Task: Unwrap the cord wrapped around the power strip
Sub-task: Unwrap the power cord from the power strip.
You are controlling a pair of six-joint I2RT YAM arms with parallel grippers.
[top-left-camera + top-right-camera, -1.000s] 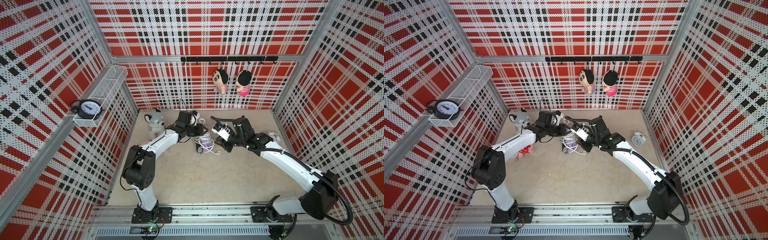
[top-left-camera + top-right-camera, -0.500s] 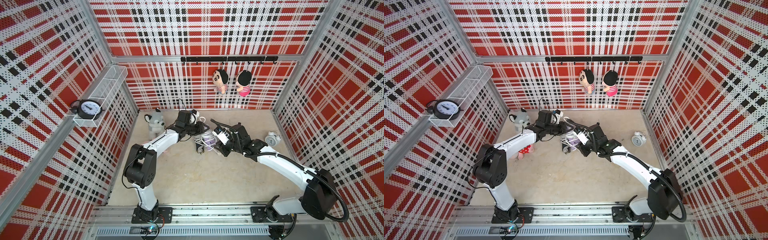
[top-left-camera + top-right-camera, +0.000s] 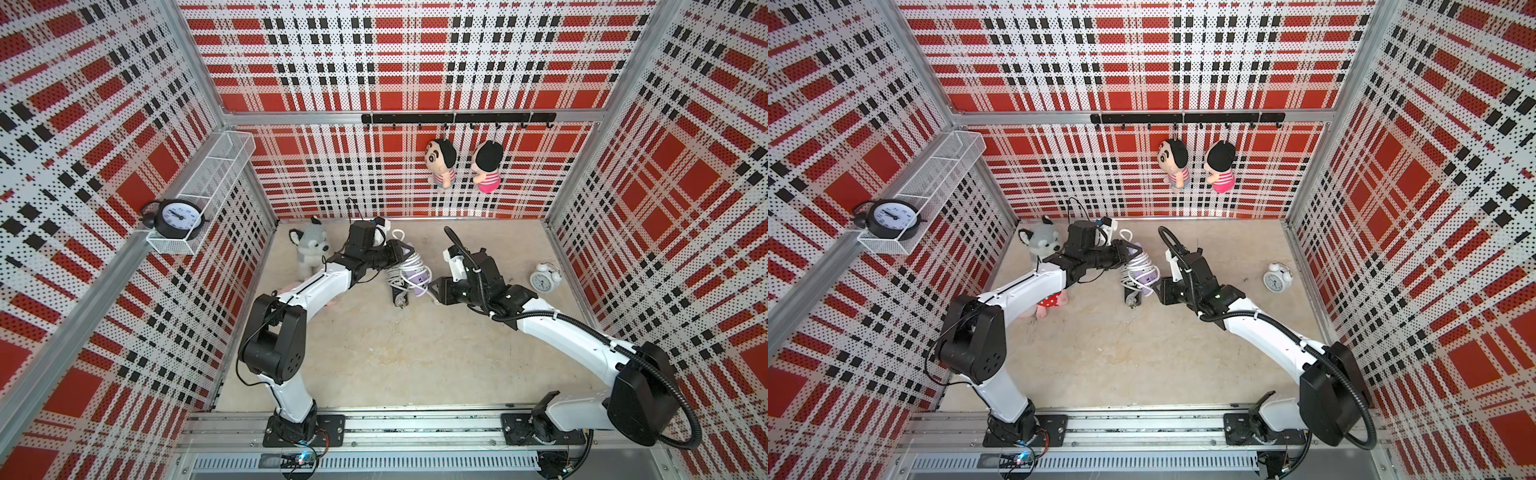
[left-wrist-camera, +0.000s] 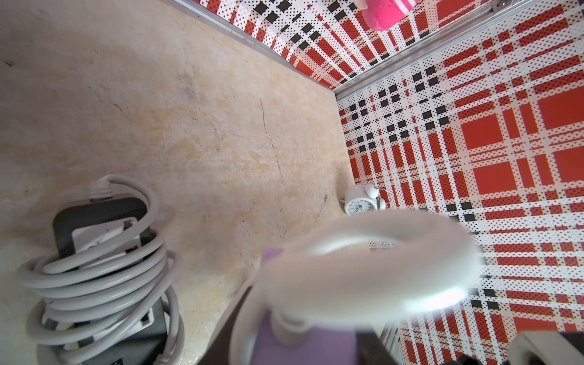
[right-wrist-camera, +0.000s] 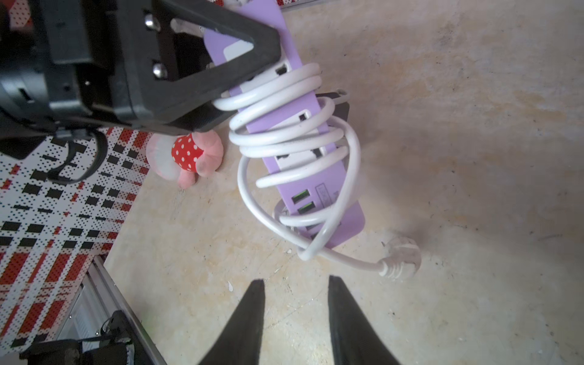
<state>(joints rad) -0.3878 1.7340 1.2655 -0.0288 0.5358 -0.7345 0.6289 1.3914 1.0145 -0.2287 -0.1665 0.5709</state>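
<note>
We have left gripper [image 3: 402, 254] pinching the power strip [image 5: 316, 177] at its upper end, near the back wall. Cord [image 5: 284, 139] coiled around it, plug [image 5: 401, 256] dangling in the air. Right gripper [image 5: 294, 300] spread, empty, just beside. Open room toward white clock [image 3: 544, 279].

This is a robot lab test cell: perforated plaid-printed walls [image 3: 104, 124] on aluminium framing [image 3: 195, 62] enclose a beige surface [image 3: 395, 353], a left arm [image 3: 316, 291] and right arm [image 3: 561, 332] stand bolted to a metal rail [image 3: 415, 426], and plush dolls [image 3: 441, 166] hang from a hook bar [image 3: 415, 118].

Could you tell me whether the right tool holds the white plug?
No, the white plug is out ahead of the right tool, whose jaws are empty.
</note>
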